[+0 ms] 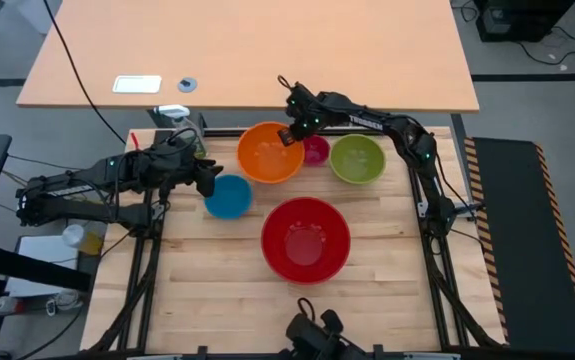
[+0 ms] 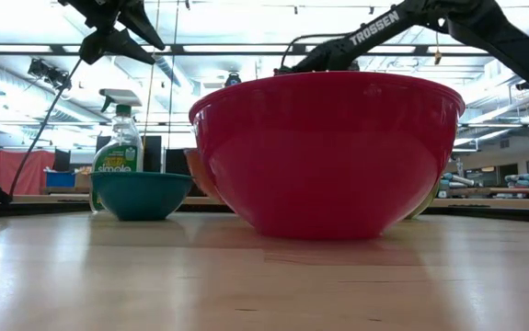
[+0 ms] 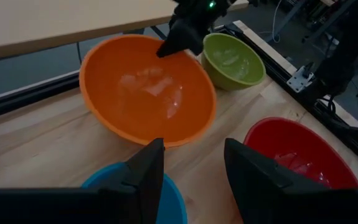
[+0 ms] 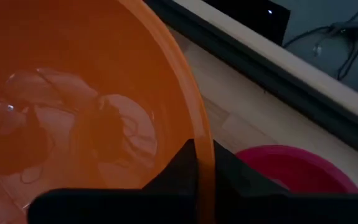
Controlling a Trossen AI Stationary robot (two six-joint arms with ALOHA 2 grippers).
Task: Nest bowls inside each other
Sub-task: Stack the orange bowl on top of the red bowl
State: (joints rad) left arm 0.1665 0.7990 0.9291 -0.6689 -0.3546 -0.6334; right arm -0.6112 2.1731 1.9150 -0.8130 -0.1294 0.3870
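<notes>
The orange bowl (image 1: pixel 270 152) stands at the table's far middle, with my right gripper (image 1: pixel 292 133) shut on its rim. Next to it on the right sits the small pink bowl (image 1: pixel 314 150), then the green bowl (image 1: pixel 357 158). The blue bowl (image 1: pixel 229 196) rests left of centre and the large red bowl (image 1: pixel 305 238) nearer the front; each is on its base. My left gripper (image 3: pixel 194 149) hangs open above the blue bowl's far rim (image 3: pixel 129 186), touching nothing. My right gripper pinches the orange bowl's rim (image 4: pixel 203 163) on the side toward the pink bowl, one finger inside the bowl and one outside. The fingers slant down from the far right. The bowl looks tipped, held side up, its opposite side low at the table.
A spray bottle (image 1: pixel 182 125) stands at the far left, behind the blue bowl. A second, pale tabletop (image 1: pixel 247 50) lies beyond the far edge. The pink bowl (image 4: pixel 291 165) sits close beside the held rim. Bare wood shows at the front left and right.
</notes>
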